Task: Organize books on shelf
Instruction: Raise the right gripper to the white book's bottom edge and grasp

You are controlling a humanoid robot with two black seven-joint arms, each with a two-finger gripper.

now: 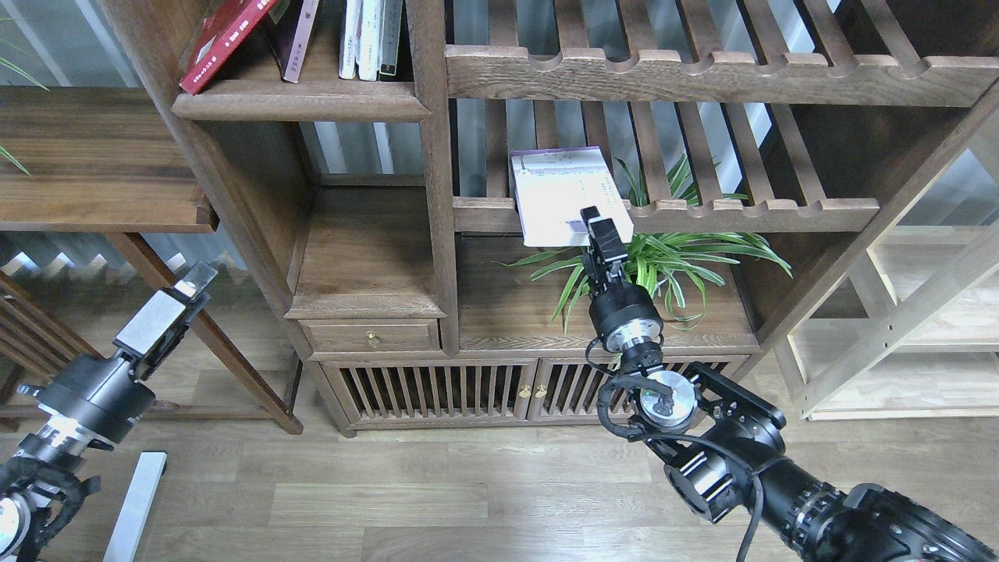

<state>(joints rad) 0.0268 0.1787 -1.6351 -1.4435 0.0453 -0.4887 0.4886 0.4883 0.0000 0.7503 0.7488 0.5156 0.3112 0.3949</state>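
Pale book (563, 193): white-lavender cover, tilted on slatted rack (749, 215) | right end effector (599, 228) open at its lower edge; left end effector (187, 287) grip unclear

You are looking at a furnished living space or study, more home than lab. A large dark-wood bookcase (437, 195) fills your view, with upright books (371, 39) on an upper shelf (300, 101), slatted racks (702, 74), a small drawer with a brass knob (373, 339) and slatted cabinet doors (437, 390). A spider plant (663, 261) sits on the cabinet top, and wood-plank flooring (390, 492) runs beneath.
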